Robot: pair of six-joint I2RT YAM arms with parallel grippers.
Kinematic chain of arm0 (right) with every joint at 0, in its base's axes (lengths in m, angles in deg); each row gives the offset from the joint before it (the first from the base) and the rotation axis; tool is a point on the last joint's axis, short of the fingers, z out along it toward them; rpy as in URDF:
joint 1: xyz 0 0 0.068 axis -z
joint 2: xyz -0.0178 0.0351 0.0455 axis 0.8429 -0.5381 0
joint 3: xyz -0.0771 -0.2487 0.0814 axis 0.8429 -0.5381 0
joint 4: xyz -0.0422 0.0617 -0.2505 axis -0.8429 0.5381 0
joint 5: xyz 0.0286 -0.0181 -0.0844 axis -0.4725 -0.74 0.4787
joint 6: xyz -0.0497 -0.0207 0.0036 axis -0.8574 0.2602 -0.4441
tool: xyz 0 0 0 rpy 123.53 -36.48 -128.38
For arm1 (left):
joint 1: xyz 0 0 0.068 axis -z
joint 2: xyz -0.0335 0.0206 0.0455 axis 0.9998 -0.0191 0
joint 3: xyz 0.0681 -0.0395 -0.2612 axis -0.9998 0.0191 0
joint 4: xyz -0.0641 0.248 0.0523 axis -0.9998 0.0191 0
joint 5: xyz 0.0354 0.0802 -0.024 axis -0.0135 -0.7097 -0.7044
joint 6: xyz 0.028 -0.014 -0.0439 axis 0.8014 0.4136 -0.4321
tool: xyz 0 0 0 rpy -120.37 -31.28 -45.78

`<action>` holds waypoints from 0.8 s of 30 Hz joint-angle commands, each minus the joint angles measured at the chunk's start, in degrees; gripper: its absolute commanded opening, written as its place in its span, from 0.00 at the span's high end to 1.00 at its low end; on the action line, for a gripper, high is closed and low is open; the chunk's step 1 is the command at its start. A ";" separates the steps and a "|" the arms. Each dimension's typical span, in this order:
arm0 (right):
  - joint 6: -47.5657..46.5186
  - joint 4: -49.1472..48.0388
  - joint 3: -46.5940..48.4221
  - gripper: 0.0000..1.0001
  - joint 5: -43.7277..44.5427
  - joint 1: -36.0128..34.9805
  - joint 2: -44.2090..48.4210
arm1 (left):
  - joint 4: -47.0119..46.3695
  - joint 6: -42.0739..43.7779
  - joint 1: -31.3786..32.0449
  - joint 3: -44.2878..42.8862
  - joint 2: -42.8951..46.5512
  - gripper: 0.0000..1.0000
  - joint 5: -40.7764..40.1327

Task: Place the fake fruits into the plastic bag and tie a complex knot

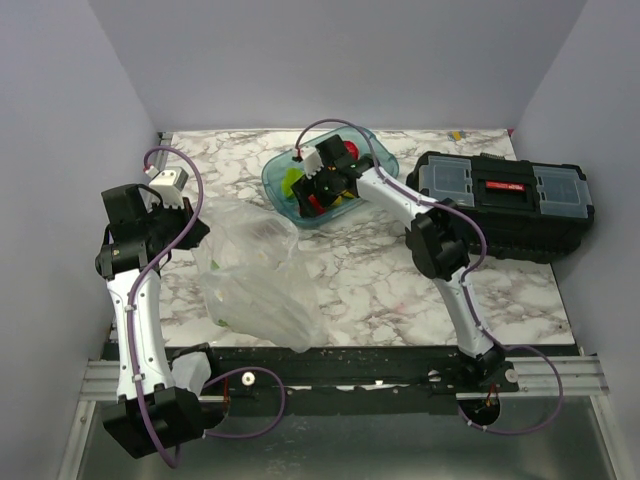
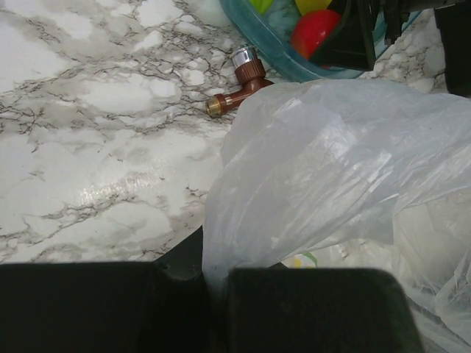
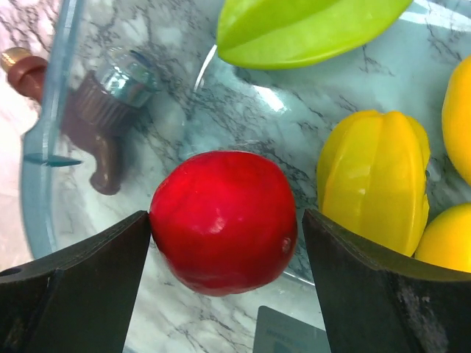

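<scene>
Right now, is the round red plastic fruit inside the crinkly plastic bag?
No, the round red plastic fruit sits over the translucent teal tub, between the fingers of the right end effector.

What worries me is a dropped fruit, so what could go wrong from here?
1. The glossy, round red fruit sits between the right fingers with a gap on one side. It could squirt out as they close.
2. The bag, pinched by the left fingers, hangs with its mouth only partly open, so a released fruit may miss it.
</scene>
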 commanded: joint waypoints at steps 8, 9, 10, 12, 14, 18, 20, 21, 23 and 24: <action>-2.85 -0.07 -1.08 0.18 5.08 -0.82 -3.70 | 1.02 -0.36 -0.39 -2.90 1.00 1.00 -0.55; -2.89 -0.06 -0.91 0.23 5.20 -0.82 -3.73 | 1.10 -0.42 -0.40 -3.06 0.98 1.00 -0.48; -2.81 -0.06 -0.71 0.30 5.20 -0.84 -3.69 | 1.23 -0.38 -0.26 -3.23 0.95 1.00 -0.54; -2.48 -0.03 -0.28 0.42 4.26 -0.79 -2.63 | 1.95 -0.38 -0.16 -3.80 0.73 1.00 -0.98; -1.96 -0.89 -0.86 0.51 2.62 -0.79 -0.04 | 2.63 -0.28 0.13 -4.51 0.61 1.00 -1.56; -0.98 -3.01 -2.67 0.63 -0.70 -0.75 7.43 | 4.01 -0.66 1.91 -6.56 0.57 1.00 -4.43; -0.56 -3.22 -2.71 0.67 -2.00 -0.71 10.51 | 5.48 -0.81 3.16 -7.94 -0.07 1.00 -5.92; -0.42 -3.33 -2.79 0.69 -2.71 -0.74 11.85 | 6.23 -0.90 3.76 -8.39 -0.51 1.00 -6.49; -0.27 -3.77 -3.04 0.69 -3.68 -0.64 14.90 | 7.67 -1.06 5.09 -9.21 -1.32 1.00 -8.01; -0.10 -4.01 -3.26 0.70 -4.18 -0.57 16.34 | 8.27 -1.08 5.82 -9.44 -1.62 1.00 -8.81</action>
